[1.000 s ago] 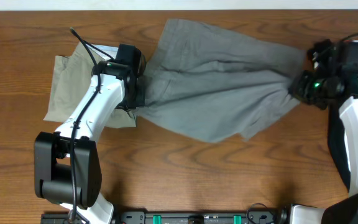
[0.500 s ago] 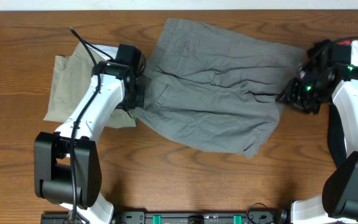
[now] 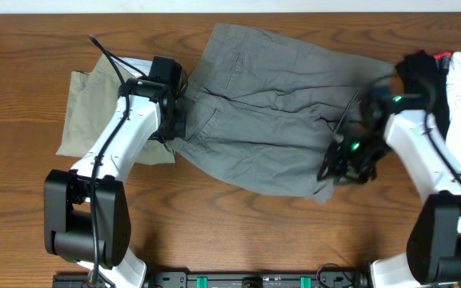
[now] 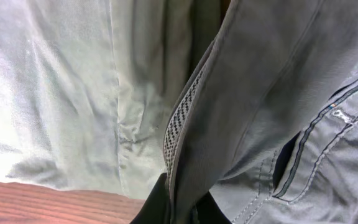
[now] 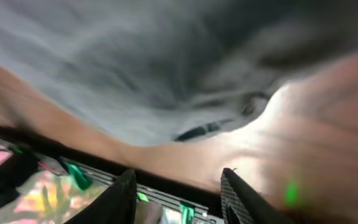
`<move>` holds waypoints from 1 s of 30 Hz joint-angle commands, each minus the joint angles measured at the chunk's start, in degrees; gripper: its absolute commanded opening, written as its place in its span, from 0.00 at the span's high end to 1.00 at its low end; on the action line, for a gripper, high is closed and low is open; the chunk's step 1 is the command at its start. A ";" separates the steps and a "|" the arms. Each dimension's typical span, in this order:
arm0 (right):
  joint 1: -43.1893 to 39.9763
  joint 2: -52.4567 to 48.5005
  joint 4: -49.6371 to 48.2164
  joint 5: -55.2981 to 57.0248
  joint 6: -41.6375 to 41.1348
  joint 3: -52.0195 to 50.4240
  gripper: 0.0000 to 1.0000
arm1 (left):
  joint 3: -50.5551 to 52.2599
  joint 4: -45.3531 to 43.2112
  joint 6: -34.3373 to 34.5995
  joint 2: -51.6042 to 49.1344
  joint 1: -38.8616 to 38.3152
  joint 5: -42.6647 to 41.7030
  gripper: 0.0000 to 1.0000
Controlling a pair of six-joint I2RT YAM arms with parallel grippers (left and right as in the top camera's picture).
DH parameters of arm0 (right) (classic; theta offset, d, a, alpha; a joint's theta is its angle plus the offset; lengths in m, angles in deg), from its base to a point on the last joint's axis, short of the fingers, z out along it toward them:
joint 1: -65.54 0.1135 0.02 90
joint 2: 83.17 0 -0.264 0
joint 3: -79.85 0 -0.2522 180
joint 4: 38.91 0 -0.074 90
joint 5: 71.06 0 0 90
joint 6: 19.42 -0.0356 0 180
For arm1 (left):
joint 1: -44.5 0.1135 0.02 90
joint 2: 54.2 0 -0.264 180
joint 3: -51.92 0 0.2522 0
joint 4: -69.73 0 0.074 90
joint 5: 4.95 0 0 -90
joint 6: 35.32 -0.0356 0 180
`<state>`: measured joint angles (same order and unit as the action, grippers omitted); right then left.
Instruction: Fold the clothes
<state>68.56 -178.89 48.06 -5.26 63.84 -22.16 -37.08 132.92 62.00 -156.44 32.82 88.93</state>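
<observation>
Wide mid-grey shorts point(image 3: 278, 112) lie spread across the middle of the wooden table. Khaki-beige shorts point(image 3: 86, 104) lie at the left, partly under my left arm. My left gripper point(image 3: 176, 120) is shut on the grey shorts' waistband edge; in the left wrist view the patterned lining edge point(image 4: 178, 124) runs down into the shut jaws point(image 4: 180, 211). My right gripper point(image 3: 338, 170) is open and empty above the grey shorts' lower right corner. In the blurred right wrist view its fingers point(image 5: 180, 198) stand apart with grey cloth point(image 5: 166, 68) beyond them.
A pile of other clothes, dark and white, sits at the right table edge point(image 3: 454, 80). Bare wood point(image 3: 238, 232) runs along the front of the table. The arm bases stand at the front edge.
My right gripper let go of the grey shorts' right end and swung toward the front, to their lower right corner. The shorts' right part dropped. The left arm has not moved.
</observation>
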 commanded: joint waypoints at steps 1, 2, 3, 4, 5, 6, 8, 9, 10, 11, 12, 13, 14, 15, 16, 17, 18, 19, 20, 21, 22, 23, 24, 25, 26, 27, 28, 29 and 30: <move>1.97 0.50 -3.04 1.49 -4.63 -5.62 0.57 | -0.42 0.22 0.04 0.13 0.26 1.36 0.94; 2.32 0.66 -4.52 1.51 -4.68 -7.17 0.57 | -0.42 0.20 0.04 0.13 0.26 1.36 0.94; 2.47 0.94 -5.77 1.68 -4.83 -8.52 0.57 | -0.42 0.17 0.02 0.13 0.26 1.36 0.94; 2.51 1.27 -7.13 1.68 -5.05 -9.79 0.57 | -0.42 0.17 0.00 0.13 0.26 1.36 0.94; 2.51 1.64 -8.61 1.68 -5.05 -10.97 0.55 | -0.42 0.15 -0.15 0.13 0.26 1.36 0.94; 2.51 1.90 -10.43 1.73 -5.31 -12.15 0.53 | -0.42 0.15 -0.15 0.13 0.26 1.36 0.94; 2.51 2.03 -14.64 1.68 -7.08 -14.49 0.50 | -0.42 -0.02 -0.15 0.13 0.26 1.36 0.94; 2.54 2.03 -17.07 1.68 -8.33 -15.69 0.48 | -0.42 -0.07 -0.15 0.13 0.26 1.36 0.94; 2.67 2.03 -20.41 1.70 -10.05 -17.33 0.46 | -0.42 -0.09 -0.15 0.13 0.26 1.36 0.94; 2.78 2.03 -24.09 1.68 -12.04 -19.06 0.45 | -0.42 -0.09 -0.15 0.13 0.26 1.36 0.94; 2.93 2.03 -27.67 1.29 -14.21 -20.85 0.43 | -0.42 -0.09 -0.15 0.13 0.26 1.36 0.94; 3.02 2.03 -30.16 0.79 -15.58 -22.12 0.42 | -0.42 -0.07 -0.15 0.13 0.26 1.36 0.94; 3.06 2.03 -33.11 -0.20 -17.09 -23.71 0.42 | -0.42 -0.04 -0.15 0.13 0.26 1.36 0.94; 3.06 2.03 -35.41 -1.29 -18.25 -25.00 0.42 | -0.42 -0.02 -0.15 0.13 0.26 1.36 0.94; 3.04 2.03 -37.11 -2.23 -18.99 -26.01 0.42 | -0.42 -0.02 -0.15 0.13 0.26 1.36 0.94; 3.04 2.03 -37.90 -2.23 -19.39 -26.53 0.43 | -0.42 -0.02 -0.15 0.13 0.26 1.36 0.94; 3.06 2.03 -38.05 -2.08 -19.52 -26.69 0.45 | -0.42 -0.02 -0.15 0.13 0.26 1.36 0.93; 3.04 2.03 -38.21 -1.84 -19.47 -26.67 0.47 | -0.42 -0.02 -0.15 0.13 0.26 1.36 0.94; 3.04 2.12 -38.40 -1.53 -19.34 -26.67 0.52 | -0.42 -0.02 -0.15 0.13 0.26 1.36 0.93; 2.95 2.29 -38.51 -1.22 -19.30 -26.60 0.60 | -0.42 -0.02 -0.15 0.13 0.26 1.36 0.93; 2.89 2.51 -38.42 -1.16 -18.88 -26.43 0.70 | -0.42 -0.02 -0.15 0.13 0.26 1.36 0.94; 2.80 2.99 -37.46 -1.18 -18.36 -25.86 0.82 | -0.42 0.00 -0.15 0.13 0.26 1.36 0.93; 2.67 3.50 -36.50 -1.11 -17.64 -25.24 0.86 | -0.42 0.09 -0.15 0.13 0.26 1.36 0.94; 2.23 4.57 -34.34 -0.83 -16.02 -23.91 0.92 | -0.42 0.24 -0.15 0.13 0.26 1.36 0.94; 1.44 6.27 -30.73 0.28 -14.53 -21.79 0.95 | -0.42 0.44 -0.17 0.13 0.26 1.36 0.93; 1.16 6.95 -29.33 0.83 -14.01 -20.98 0.96 | -0.42 0.50 -0.22 0.13 0.26 1.38 0.94; 0.33 8.59 -25.86 2.56 -12.74 -18.78 0.99 | -0.42 0.63 -0.52 0.13 0.26 1.36 0.94; -0.42 10.08 -22.67 4.48 -11.63 -16.61 0.99 | -0.42 0.74 -0.90 0.13 0.26 1.36 0.94; -1.36 11.74 -18.88 7.10 -10.40 -13.79 0.99 | -0.42 0.87 -1.07 0.13 0.26 1.38 0.93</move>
<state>69.48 -172.10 25.76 -4.87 49.00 -42.43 -37.08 133.34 61.84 -156.44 32.82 88.90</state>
